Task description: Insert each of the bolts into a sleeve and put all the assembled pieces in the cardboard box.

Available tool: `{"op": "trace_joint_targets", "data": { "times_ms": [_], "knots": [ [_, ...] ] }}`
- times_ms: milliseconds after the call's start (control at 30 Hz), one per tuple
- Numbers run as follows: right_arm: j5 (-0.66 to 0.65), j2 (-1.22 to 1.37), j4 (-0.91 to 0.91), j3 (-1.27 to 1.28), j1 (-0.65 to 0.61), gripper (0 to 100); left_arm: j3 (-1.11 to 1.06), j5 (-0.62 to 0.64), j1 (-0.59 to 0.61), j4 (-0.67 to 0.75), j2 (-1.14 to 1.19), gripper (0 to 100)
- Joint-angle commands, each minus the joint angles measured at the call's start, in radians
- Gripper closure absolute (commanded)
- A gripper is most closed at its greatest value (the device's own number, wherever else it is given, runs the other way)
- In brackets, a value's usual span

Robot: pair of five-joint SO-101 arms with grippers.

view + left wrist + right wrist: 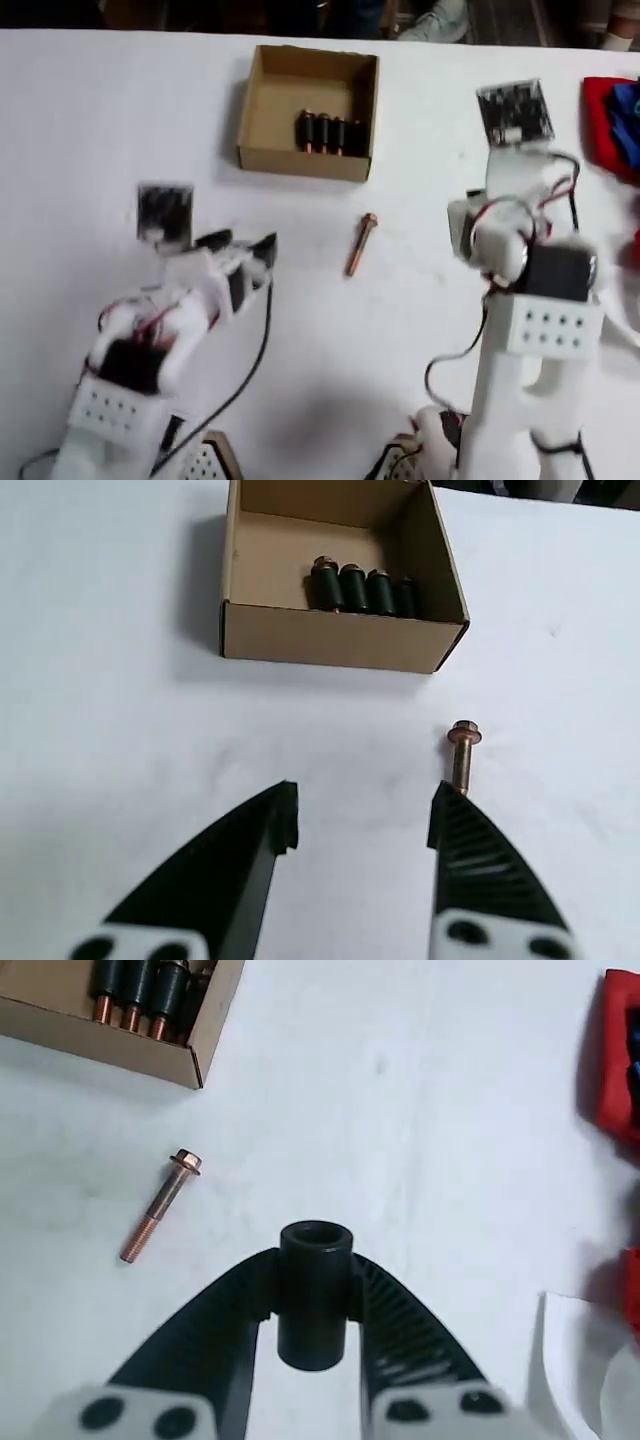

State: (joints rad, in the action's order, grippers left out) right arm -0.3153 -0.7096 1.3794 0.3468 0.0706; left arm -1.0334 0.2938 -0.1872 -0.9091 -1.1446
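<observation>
Black sleeve [316,1300] is sitting clamped in your right claw [314,1262], both fingers pinching its sides and its open bore showing at the top. Your left claw [365,805] is hanging spread wide, gripping nothing. The copper-coloured bolt [463,755] is lying loose on the white table [400,330] between your two arms, its threaded end tucking behind one left fingertip, its head pointing toward the cardboard box [330,640]. Inside that box, four assembled pieces [365,588] are lying side by side in a row. A red object [605,120] is sitting at the table's right edge.
</observation>
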Motion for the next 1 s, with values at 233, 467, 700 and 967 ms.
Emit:
{"op": "trace_joint_targets", "data": {
  "times_ms": [233,467,700,967],
  "knots": [
    [-0.002,-0.133,-0.096,0.190,0.217,97.8,0.832,-0.009,-0.176,-0.094,1.073,78],
    [-0.003,-0.140,-0.096,0.275,0.329,97.8,1.349,-0.009,-0.241,-0.331,1.540,78],
    [-0.003,-0.140,-0.097,0.299,0.340,97.8,1.782,-0.006,-0.292,-0.591,1.858,78],
    [-0.003,-0.140,-0.097,0.299,0.340,97.8,2.134,-0.005,-0.288,-0.663,2.131,78]
  ]
}}
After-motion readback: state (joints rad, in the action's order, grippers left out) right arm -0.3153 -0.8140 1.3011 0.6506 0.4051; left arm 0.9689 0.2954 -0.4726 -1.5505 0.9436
